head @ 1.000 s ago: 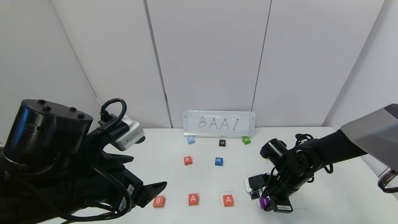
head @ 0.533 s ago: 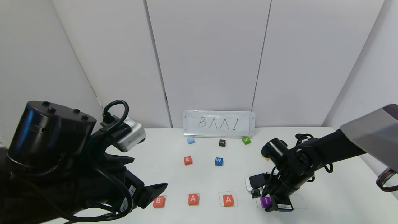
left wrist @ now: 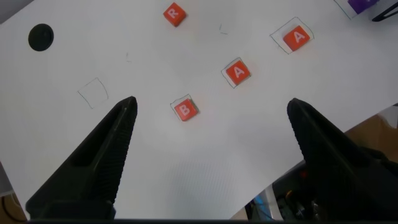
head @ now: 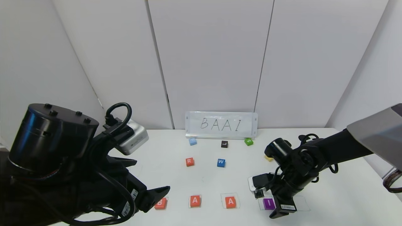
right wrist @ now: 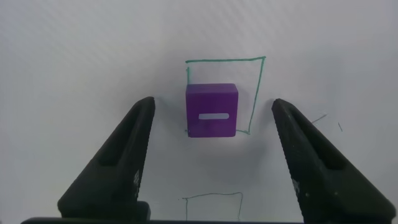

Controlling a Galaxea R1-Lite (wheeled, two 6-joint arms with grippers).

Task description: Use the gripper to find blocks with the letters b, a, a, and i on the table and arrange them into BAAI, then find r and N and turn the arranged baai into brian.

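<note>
Right gripper (head: 272, 209) released, still low around purple I block (head: 268, 203); row reads B A A I.
Versus 1 s ago, right jaws now spread with gaps both sides of I (right wrist: 211, 110), which sits inside its drawn square on the table (head: 329, 194), right of A (head: 230, 201), A (head: 195, 201), B (head: 160, 203). R block (head: 189, 162) unmoved mid-table near W block (head: 221, 162). Left gripper (left wrist: 211, 134) wide open, hovering over B, barely shifted.
</note>
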